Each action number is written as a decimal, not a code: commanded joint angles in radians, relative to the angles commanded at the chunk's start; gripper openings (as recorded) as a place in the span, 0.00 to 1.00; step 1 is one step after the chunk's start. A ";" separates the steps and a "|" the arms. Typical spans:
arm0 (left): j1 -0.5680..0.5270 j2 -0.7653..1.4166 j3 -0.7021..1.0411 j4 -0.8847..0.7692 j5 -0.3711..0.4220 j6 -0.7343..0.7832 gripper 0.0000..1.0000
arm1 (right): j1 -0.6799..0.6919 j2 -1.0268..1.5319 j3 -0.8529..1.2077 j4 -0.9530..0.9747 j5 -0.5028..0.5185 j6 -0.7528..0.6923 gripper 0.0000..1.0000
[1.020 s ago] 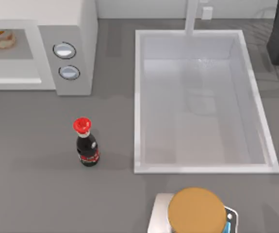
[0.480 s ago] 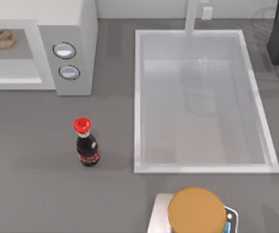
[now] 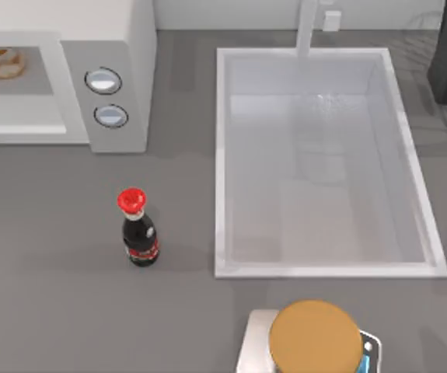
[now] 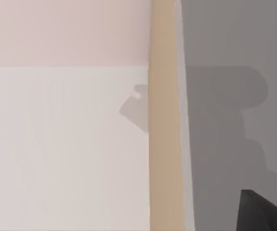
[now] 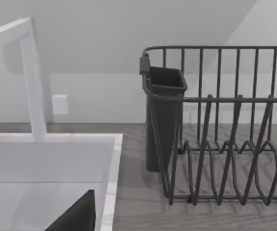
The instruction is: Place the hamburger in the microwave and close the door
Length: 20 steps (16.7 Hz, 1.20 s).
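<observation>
The hamburger (image 3: 4, 63), a small pale-tan bun with reddish bits, lies on the grey floor inside the microwave (image 3: 122, 47) at the table's far left. The microwave is white and boxy, with two round knobs (image 3: 103, 81) on its side panel. Its cavity is open to the top view, and the door is out of view. In the left wrist view a dark piece of my left gripper (image 4: 266, 214) shows against a grey surface beside a tan strip (image 4: 164, 120). In the right wrist view a dark piece of my right gripper (image 5: 75, 216) hangs over the sink (image 5: 46, 159).
A cola bottle (image 3: 138, 233) with a red cap stands left of the white sink (image 3: 221, 155). A large brown disc (image 3: 314, 338) sits on a white stand (image 3: 254, 342) at the front edge. A dark dish rack (image 5: 225, 144) stands at the back right, and a faucet (image 5: 32, 77) rises behind the sink.
A faint shadow at the table's front left edge has faded. The hamburger, the bottle and the disc have not moved.
</observation>
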 joint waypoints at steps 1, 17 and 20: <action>-0.007 -0.013 -0.013 0.008 -0.004 -0.009 0.00 | 0.000 0.000 0.000 0.000 0.000 0.000 1.00; -0.192 -0.323 -0.383 0.178 -0.099 -0.214 0.00 | 0.000 0.000 0.000 0.000 0.000 0.000 1.00; -0.279 -0.414 -0.454 0.204 -0.155 -0.300 0.00 | 0.000 0.000 0.000 0.000 0.000 0.000 1.00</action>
